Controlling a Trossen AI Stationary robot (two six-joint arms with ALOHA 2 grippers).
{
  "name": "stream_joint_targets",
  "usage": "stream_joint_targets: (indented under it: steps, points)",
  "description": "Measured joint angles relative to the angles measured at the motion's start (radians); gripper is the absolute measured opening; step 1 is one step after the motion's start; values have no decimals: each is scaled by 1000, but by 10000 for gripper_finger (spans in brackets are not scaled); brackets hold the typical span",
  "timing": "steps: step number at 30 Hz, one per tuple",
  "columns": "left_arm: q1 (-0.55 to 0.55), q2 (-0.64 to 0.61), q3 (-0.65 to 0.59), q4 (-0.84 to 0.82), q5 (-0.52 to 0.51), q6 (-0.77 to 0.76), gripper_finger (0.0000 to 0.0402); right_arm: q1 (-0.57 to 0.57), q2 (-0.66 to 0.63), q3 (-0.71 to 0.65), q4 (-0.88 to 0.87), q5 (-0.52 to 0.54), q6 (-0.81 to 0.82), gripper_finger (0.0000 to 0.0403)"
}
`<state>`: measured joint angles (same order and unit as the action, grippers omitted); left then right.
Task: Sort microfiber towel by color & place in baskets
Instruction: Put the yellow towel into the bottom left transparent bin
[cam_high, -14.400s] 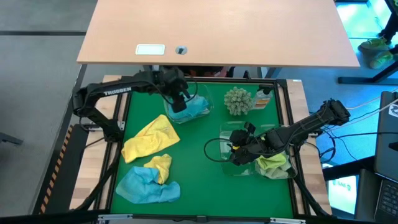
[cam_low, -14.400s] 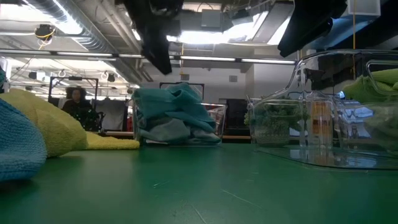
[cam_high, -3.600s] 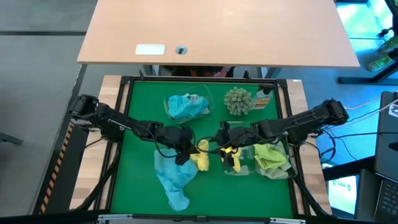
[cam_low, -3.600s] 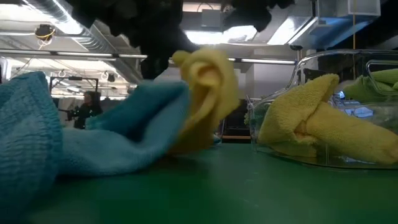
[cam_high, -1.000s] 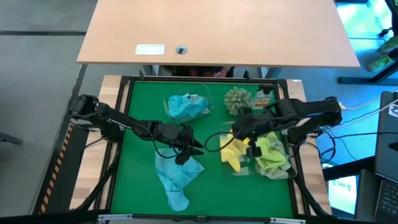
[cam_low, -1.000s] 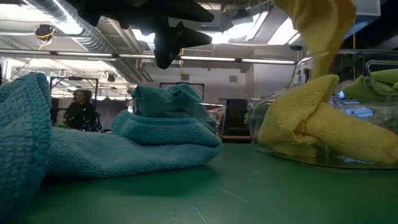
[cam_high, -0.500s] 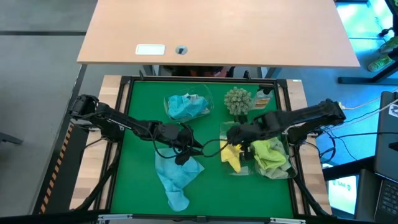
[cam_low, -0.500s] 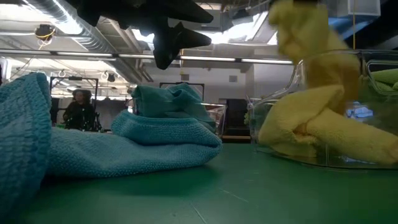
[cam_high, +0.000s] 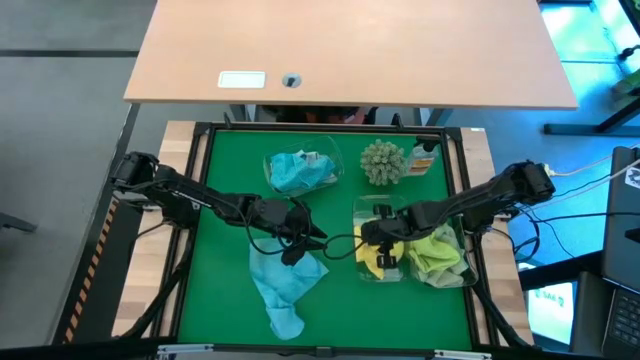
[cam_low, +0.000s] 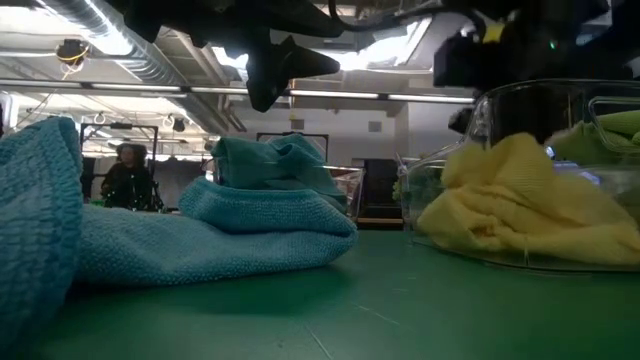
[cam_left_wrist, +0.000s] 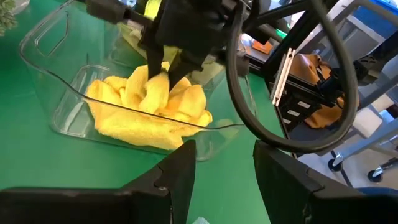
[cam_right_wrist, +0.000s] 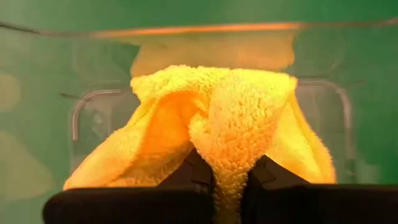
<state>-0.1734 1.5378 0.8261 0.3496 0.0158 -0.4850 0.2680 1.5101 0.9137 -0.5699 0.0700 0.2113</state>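
At the four o'clock side of the green bench (cam_high: 225, 200), the right gripper (cam_right_wrist: 225, 179) reaches into a clear basket (cam_high: 360, 212), its jaws clamped on a fold of a yellow towel (cam_high: 372, 255). The left gripper (cam_high: 312, 238) hovers at centre, jaws apart and empty, above a blue towel (cam_high: 283, 285) at six o'clock. A lime towel (cam_high: 437, 252) fills the neighbouring basket (cam_high: 466, 282); more blue cloth (cam_high: 298, 172) sits in the basket (cam_high: 330, 150) at twelve o'clock.

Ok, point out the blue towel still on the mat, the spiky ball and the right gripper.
blue towel (cam_high: 284, 286): high view, middle of the cloth.
spiky ball (cam_high: 381, 161): high view, its centre.
right gripper (cam_high: 377, 243): high view, between the fingers, shut on yellow towel (cam_high: 371, 258).
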Motion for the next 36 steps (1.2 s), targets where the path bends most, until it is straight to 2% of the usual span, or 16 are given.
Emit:
stream_joint_targets:
  steps: [5,13,17,24,27,31,36]
  points:
    - [1,-2,0,0,5,17,155,0,0,-46,23,0,24,33]
    - [-6,-8,0,1,128,32,155,0,0,-46,41,-16,24,39]
    - [-19,-8,0,-17,136,32,155,0,0,-46,48,-18,24,75]
    - [-64,-8,0,-49,133,100,155,0,0,-46,47,-11,24,172]
    - [-91,-8,0,-89,135,103,155,0,0,-42,42,-11,24,201]
    - [-146,-8,0,-207,170,102,155,0,0,-7,21,-38,21,219]
    - [-235,-7,0,-316,174,101,155,0,0,64,-69,-40,20,221]
